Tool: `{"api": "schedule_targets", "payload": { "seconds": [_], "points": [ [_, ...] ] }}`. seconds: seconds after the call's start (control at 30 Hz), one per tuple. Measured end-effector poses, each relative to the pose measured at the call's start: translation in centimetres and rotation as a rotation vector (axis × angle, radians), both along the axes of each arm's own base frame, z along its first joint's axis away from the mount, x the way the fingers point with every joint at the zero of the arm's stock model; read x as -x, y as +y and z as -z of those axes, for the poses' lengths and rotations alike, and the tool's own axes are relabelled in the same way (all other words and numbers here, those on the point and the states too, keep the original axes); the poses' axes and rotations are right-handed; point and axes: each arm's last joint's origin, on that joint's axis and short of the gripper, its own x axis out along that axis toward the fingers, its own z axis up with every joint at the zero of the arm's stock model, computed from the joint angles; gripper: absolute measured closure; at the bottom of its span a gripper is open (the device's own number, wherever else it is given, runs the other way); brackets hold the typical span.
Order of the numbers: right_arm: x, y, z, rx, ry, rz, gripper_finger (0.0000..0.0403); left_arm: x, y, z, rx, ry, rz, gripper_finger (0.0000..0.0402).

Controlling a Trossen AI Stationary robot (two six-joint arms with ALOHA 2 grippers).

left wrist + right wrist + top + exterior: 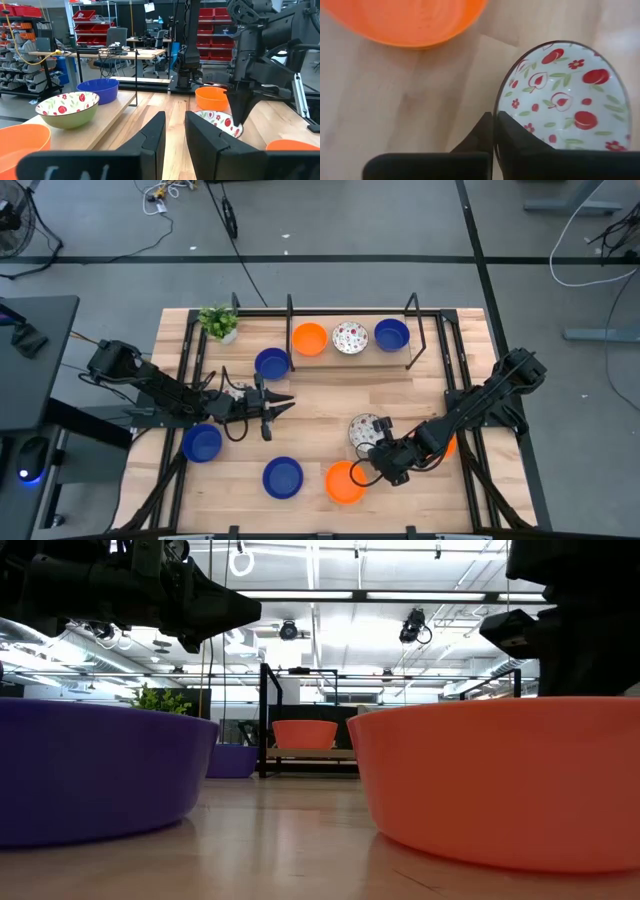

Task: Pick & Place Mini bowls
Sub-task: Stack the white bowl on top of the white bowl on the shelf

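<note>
Right hand (494, 131) pinched on the floral bowl's (565, 95) rim beside 1 orange bowl (407, 20); left hand (283, 404) narrowly parted above mid-table.

You have ten mini bowls on the table. Four are blue: one on the rack at 1 o'clock (391, 334), one at 11 o'clock (272, 363), one at 8 o'clock (202, 443) and one at 7 o'clock (283, 477). Three are orange: one on the rack at 12 o'clock (310, 338), one at 6 o'clock (344, 483), and one at 4 o'clock (449, 445), mostly hidden under an arm. Three are floral white: one on the rack (350, 337), one at 5 o'clock (364, 430), and one mostly hidden under the left arm. You also have one potted plant (219, 323) and two arms.
</note>
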Motion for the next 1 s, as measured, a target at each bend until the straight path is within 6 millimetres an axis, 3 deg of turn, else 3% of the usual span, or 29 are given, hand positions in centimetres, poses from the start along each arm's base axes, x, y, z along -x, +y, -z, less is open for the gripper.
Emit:
{"api": "schedule_targets", "payload": {
  "seconds": [0.33, 0.57, 0.77, 1.0],
  "points": [
    [0.8, 1.2, -0.7, 0.125, -0.125, 0.01, 0.0401, 0.0, 0.0, 0.0, 0.0, 0.0, 0.0, 0.0324],
    [0.0, 0.3, -1.3, 0.293, -0.229, 0.053, 0.0402, 0.0, 0.0, 0.0, 0.0, 0.0, 0.0, 0.0324],
    [-1.7, -2.6, -1.8, 0.519, -0.249, 0.091, 0.0402, 0.0, 0.0, 0.0, 0.0, 0.0, 0.0, 0.0324],
    [-5.7, -7.9, -5.1, 0.673, -0.191, 0.117, 0.0403, 0.0, 0.0, 0.0, 0.0, -0.001, 0.0, 0.0324]
  ]
}}
